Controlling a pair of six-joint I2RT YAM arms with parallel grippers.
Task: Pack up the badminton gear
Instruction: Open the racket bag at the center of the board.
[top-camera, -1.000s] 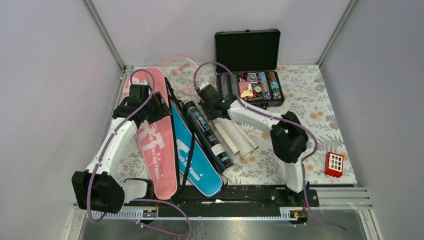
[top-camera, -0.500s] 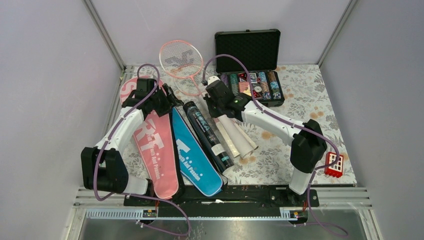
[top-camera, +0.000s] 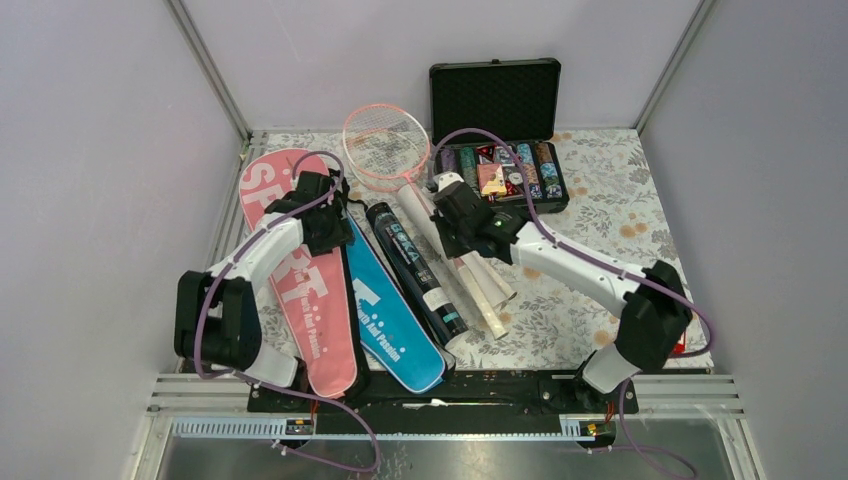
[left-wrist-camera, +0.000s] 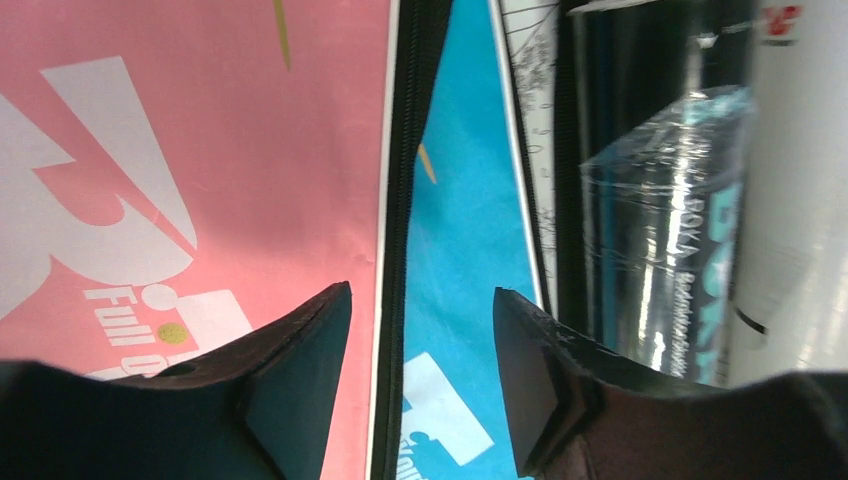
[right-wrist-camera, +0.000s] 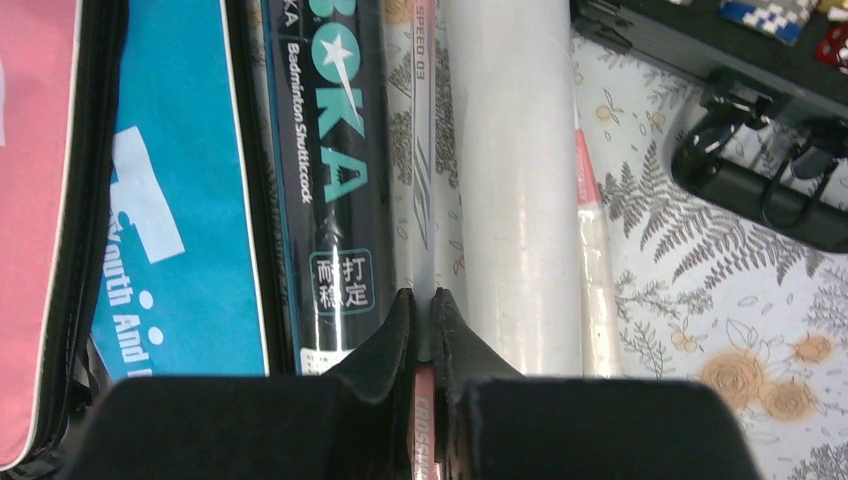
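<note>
Seen from above, the left robot arm (top-camera: 262, 248) is covering the middle of the white lettering on the pink racket-shaped fabric cover (top-camera: 312, 335). The right robot arm (top-camera: 570, 265) is covering parts of the long white tubes (top-camera: 485, 290). The shaft of the pink thin-framed badminton racket (top-camera: 386, 146) is passing out of sight beneath the right gripper (top-camera: 445, 195). The contents of the open black hard case (top-camera: 495, 100) are appearing as rows of coloured poker chips.

At the left wrist, the blue racket-shaped fabric cover (left-wrist-camera: 460, 250) and the dark glossy shuttlecock tube (left-wrist-camera: 650, 200) are running off the frame. One white tube is blurring at the right edge.

At the right wrist, the racket's shaft is being cut off at the bottom edge between the black fingers (right-wrist-camera: 385, 350)
</note>
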